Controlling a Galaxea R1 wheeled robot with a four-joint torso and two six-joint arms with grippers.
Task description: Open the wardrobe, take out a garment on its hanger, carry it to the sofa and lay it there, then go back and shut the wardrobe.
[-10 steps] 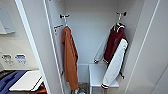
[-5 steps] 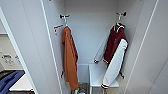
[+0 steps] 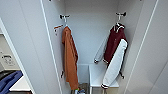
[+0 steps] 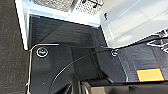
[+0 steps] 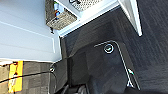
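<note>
The wardrobe (image 3: 90, 37) stands open in front of me, its left door (image 3: 30, 50) and right door (image 3: 150, 62) swung outward. Inside on the right hangs the garment (image 3: 113, 45), a maroon jacket with white sleeves and striped cuffs. It is on a thin white hanger (image 3: 118, 25) hooked over a dark peg. One white sleeve (image 3: 113, 67) droops over a white shelf (image 3: 96, 72). In the left wrist view the white wardrobe base (image 4: 62, 15) lies ahead over dark carpet. A white door panel (image 5: 25, 32) shows in the right wrist view.
An orange jacket (image 3: 70, 60) hangs on the wardrobe's left side from its own peg. A woven basket (image 5: 58, 17) sits on the wardrobe floor. Blue fabric (image 3: 8, 81) lies on a white surface at the lower left, beyond the left door. Dark carpet (image 5: 150, 45) covers the floor.
The left door has shifted a little, so it now hides more of the room beyond it. The jackets hang as before.
</note>
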